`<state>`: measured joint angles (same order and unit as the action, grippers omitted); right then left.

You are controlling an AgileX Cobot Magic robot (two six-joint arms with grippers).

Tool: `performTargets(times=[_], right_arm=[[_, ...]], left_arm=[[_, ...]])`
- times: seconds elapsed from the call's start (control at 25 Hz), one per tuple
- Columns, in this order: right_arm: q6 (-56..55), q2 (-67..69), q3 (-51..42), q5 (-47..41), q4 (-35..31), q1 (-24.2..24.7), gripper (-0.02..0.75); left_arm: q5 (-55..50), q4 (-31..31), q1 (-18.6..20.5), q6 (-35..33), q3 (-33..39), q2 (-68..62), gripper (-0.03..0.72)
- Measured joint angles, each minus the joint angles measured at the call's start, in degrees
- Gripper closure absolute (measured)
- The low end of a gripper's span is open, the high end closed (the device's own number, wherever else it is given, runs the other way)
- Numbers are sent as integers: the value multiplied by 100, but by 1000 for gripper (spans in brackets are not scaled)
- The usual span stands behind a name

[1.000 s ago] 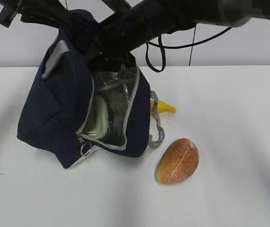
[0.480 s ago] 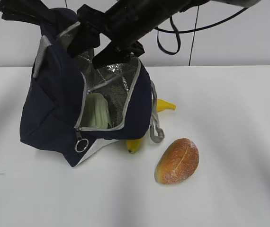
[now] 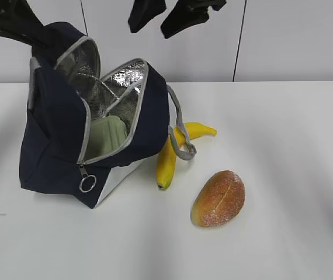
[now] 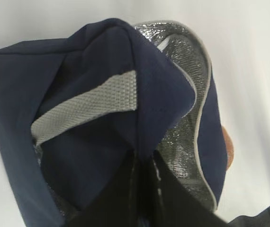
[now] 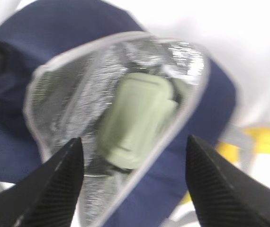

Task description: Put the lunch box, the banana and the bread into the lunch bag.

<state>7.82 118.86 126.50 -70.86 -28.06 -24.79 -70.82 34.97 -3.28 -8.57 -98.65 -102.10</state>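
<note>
The navy lunch bag [image 3: 58, 146] stands tilted on the white table with its silver-lined mouth unzipped. Inside it sits the lunch box [image 3: 105, 137], showing its sage-green lid [image 5: 139, 113]. My left gripper [image 3: 38, 36] is shut on the bag's top fabric [image 4: 144, 158] next to the grey strap and holds it up. My right gripper [image 3: 152, 30] hangs open above the mouth [image 5: 132, 140] with nothing between its fingers. The banana [image 3: 169, 157] lies against the bag's right side. The bread [image 3: 219, 198] lies to the front right of it.
A grey strap loop [image 3: 181, 140] drapes over the banana. A metal ring pull [image 3: 87, 184] hangs at the bag's front corner. The white table [image 3: 283, 146] stretches to the right, with a pale wall behind.
My right gripper has risen out of the bag's mouth, leaving the lunch box inside. The bag has swung left and the whole banana now shows.
</note>
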Motion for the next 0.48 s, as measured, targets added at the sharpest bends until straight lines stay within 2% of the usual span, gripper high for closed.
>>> performTargets(times=[0.2, 0.48], right_arm=[[-592, -391, -72, -65, 1136, 0, 216], [-1045, -849, -1226, -91, 1608, 11, 218]], left_arm=[[0, -427, 0, 0, 0, 0, 702], [0, -1095, 0, 0, 0, 0, 702]])
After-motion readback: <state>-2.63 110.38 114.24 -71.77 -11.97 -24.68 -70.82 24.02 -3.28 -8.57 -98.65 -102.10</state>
